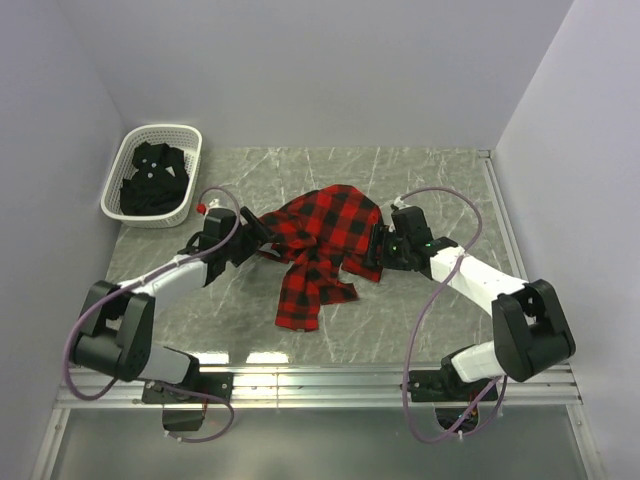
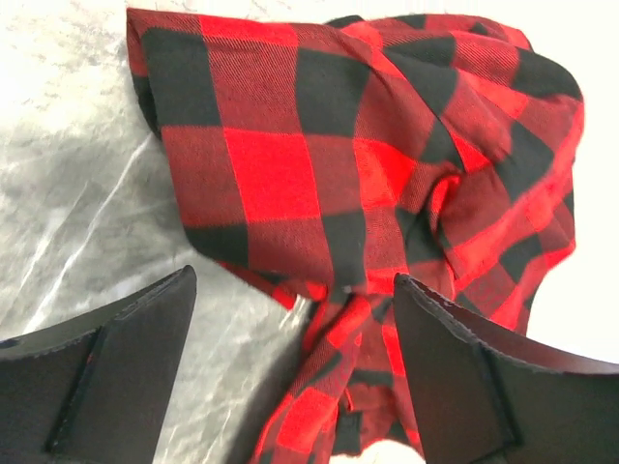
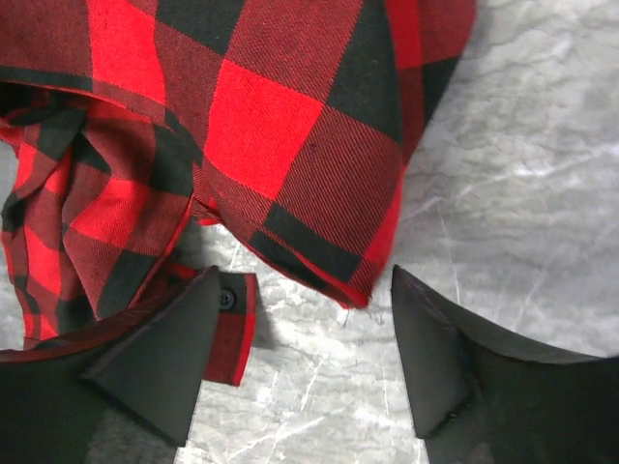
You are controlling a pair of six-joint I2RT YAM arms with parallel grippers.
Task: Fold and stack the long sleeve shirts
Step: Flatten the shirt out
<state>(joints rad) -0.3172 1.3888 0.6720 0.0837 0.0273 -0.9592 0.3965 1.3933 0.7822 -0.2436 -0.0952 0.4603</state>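
Observation:
The red-and-black check flannel shirt (image 1: 320, 243) lies crumpled mid-table, one sleeve trailing toward the near edge. My left gripper (image 1: 258, 232) is at its left edge, jaws open; in the left wrist view a twisted fold of the flannel (image 2: 338, 348) lies between the spread fingers (image 2: 126, 372) of the gripper (image 2: 295, 278). My right gripper (image 1: 378, 250) is at the shirt's right edge, open. In the right wrist view a hem corner (image 3: 338, 261) reaches between that gripper's (image 3: 305, 275) tips, and a buttoned cuff (image 3: 230, 319) lies beside its left finger. The black shirt (image 1: 150, 182) is bunched in the basket.
The white lattice basket (image 1: 186, 140) stands at the back left, against the left wall. Grey marble tabletop (image 1: 440, 185) shows around the flannel. A metal rail (image 1: 330, 380) runs along the near edge by the arm bases.

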